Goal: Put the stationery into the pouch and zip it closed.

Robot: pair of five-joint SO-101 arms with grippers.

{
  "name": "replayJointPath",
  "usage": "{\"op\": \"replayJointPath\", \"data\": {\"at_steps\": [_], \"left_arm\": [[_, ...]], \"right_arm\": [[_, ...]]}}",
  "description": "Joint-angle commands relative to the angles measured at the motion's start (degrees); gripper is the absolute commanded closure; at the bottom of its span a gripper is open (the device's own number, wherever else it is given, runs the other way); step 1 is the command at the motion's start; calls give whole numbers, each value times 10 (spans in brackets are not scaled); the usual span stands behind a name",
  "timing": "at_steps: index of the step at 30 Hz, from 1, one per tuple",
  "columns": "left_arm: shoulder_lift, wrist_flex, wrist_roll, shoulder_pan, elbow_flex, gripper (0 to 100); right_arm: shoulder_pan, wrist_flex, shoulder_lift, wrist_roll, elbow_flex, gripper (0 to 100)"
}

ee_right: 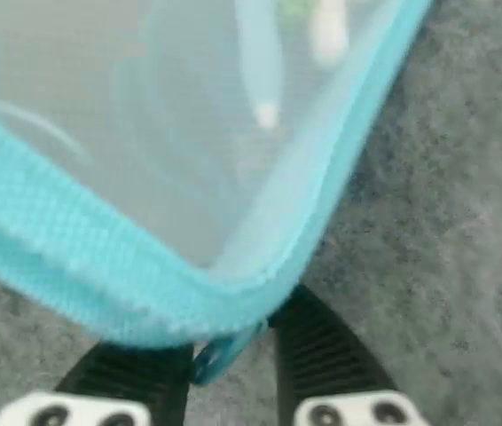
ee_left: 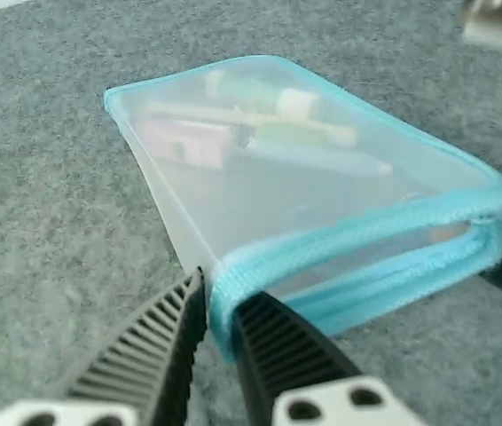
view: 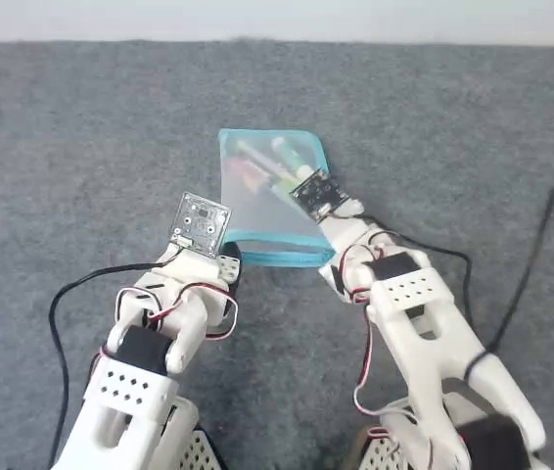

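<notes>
A translucent pouch [view: 257,201] with a light blue zipper band [ee_left: 357,240] lies on the grey felt in the middle. Pens, markers and a pink piece of stationery [ee_left: 260,124] show through its wall. My left gripper [ee_left: 220,328] is shut on the near left corner of the zipper band, seen from above at the left gripper [view: 230,264]. My right gripper [ee_right: 229,351] is at the opposite, near right corner [view: 332,253], with the blue zipper pull [ee_right: 220,357] pinched between its fingers. The pouch wall [ee_right: 145,133] rises just beyond it.
Grey felt [view: 81,147] covers the table around the pouch. A black cable [view: 60,313] loops by the left arm and another cable [view: 527,274] runs past the right arm. A pale wall edges the far side.
</notes>
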Motion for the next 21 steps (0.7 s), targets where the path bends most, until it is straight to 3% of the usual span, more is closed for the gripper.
{"op": "replayJointPath", "data": {"at_steps": [1,6,12,15,21], "left_arm": [[-19,-21,6,3,-18,985],[-18,-45,6,5,-2,985],[-18,-46,8,3,-2,985],[-18,-46,8,3,-2,985],[-18,-46,9,3,-2,985]], "right_arm": [[7,109,-82,-16,-75,996],[10,360,-95,21,-237,993],[7,514,-21,52,-385,993],[6,545,27,52,-404,993],[3,508,34,43,-359,991]]}}
